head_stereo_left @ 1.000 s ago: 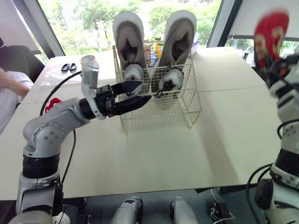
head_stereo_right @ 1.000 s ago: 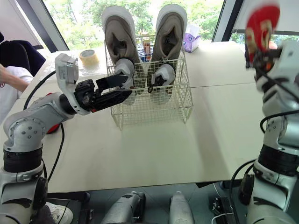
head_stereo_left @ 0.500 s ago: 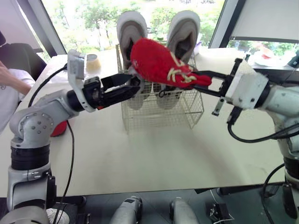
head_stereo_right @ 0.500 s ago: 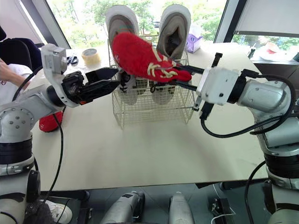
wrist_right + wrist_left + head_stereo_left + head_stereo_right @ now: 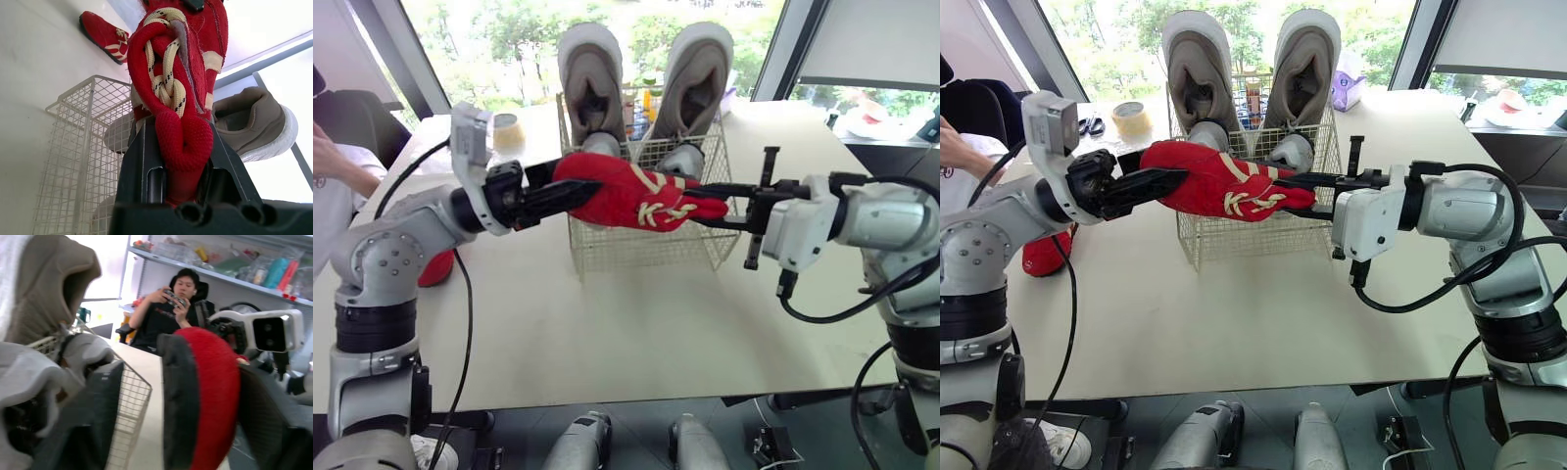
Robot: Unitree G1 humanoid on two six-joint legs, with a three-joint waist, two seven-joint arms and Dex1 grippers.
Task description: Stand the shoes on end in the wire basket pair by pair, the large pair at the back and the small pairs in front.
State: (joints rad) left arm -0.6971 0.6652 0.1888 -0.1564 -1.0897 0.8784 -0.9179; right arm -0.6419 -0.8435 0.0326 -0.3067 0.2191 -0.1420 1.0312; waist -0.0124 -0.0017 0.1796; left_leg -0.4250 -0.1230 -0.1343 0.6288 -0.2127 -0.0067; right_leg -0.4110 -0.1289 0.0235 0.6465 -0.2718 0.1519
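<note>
Two arms at the red shoe (image 5: 1214, 181): right end effector (image 5: 1299, 191) clamps it, left end effector (image 5: 1161, 182) seemingly spread around it.

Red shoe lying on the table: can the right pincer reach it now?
Probably not: right pincer is shut on the held red shoe, and the loose red shoe lies beyond the left arm.

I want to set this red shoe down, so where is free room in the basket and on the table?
Free: the very front of the wire basket, ahead of the small grey shoes; the table before the basket and to its right. Crowded: the basket's back, and the left, by the second red shoe.
</note>
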